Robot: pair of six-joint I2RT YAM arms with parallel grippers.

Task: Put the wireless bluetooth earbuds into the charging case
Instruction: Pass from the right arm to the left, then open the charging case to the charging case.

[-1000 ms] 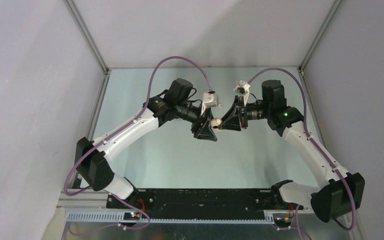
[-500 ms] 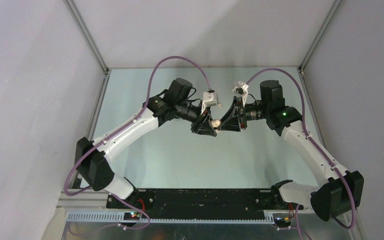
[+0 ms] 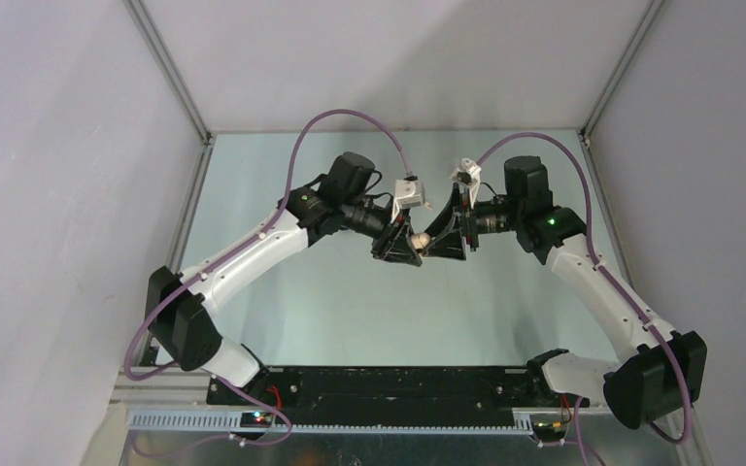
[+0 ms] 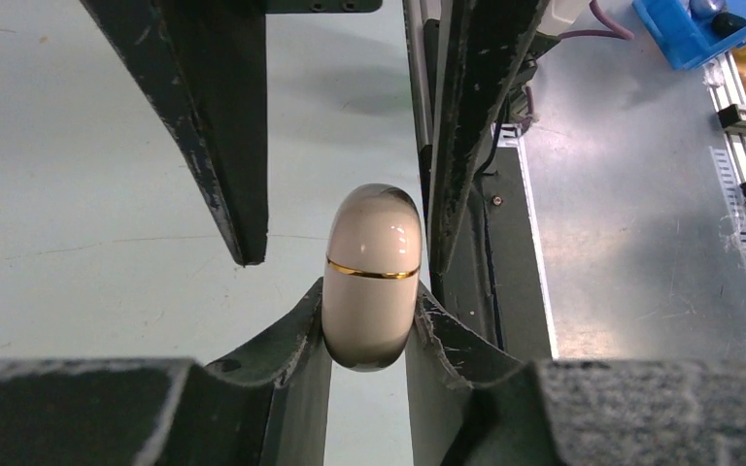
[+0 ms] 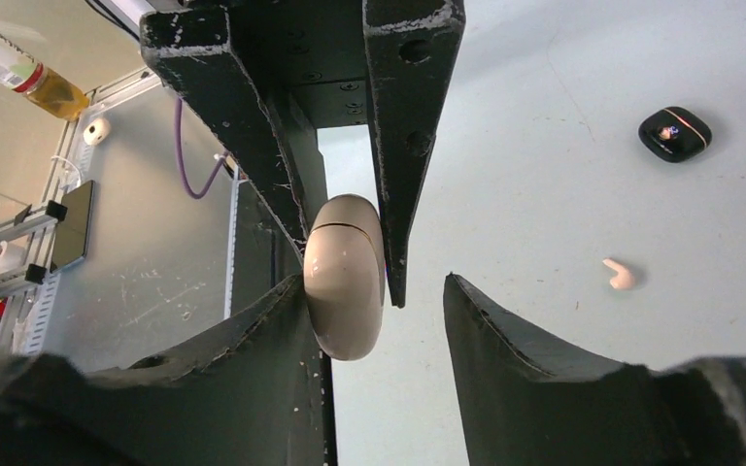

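Above the table, glossy beige pebble-shaped case pinched in left gripper, right gripper parted

pale green tabletop, plain grey walls L/R/back, alu frame posts, even light

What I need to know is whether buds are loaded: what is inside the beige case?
Nothing inside shows: the beige case is shut along its gold seam, clamped between the left fingers. Its contents are hidden. One beige earbud lies loose on the table, so not inside.
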